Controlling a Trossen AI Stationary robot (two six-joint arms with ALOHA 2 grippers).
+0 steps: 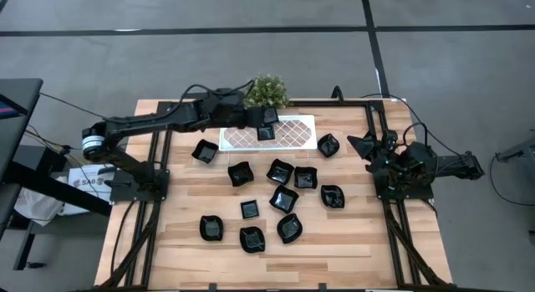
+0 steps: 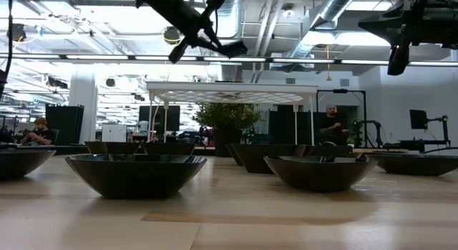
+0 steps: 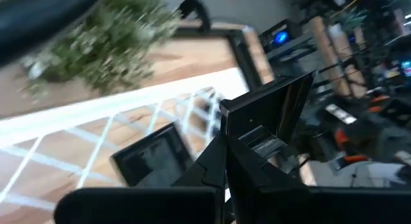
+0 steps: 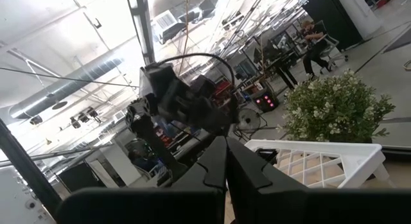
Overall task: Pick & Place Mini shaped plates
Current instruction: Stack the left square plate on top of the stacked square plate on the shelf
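1. Across the whole high view: a pale wooden counter (image 1: 184, 258) framed by black rails, with an arm at each side.
2. At the far edge of the counter: a white lattice tray (image 1: 292, 141), with a small green plant (image 1: 266, 89) just behind it.
3. Over the tray: the left tool (image 1: 266, 116), reaching in from the left and closed on one square plate (image 3: 270, 115), gripped by its rim and tilted steeply. Clear of the tray, judging by the low view.
4. At the right edge of the counter: the right tool (image 1: 376, 150), parked with its fingers pressed together and nothing between them.
5. Spread over the middle of the counter: about a dozen loose black mini plates (image 1: 283, 198), near one another and mostly apart.
6. On the tray, under the left tool: one resting plate (image 1: 266, 134).
7. Probable step: setting the square plate down on the tray.
8. To do it well: level the plate first, aim for bare lattice beside the resting plate, lower until it touches, then open. Glossy glaze likely slippery, so no early release.
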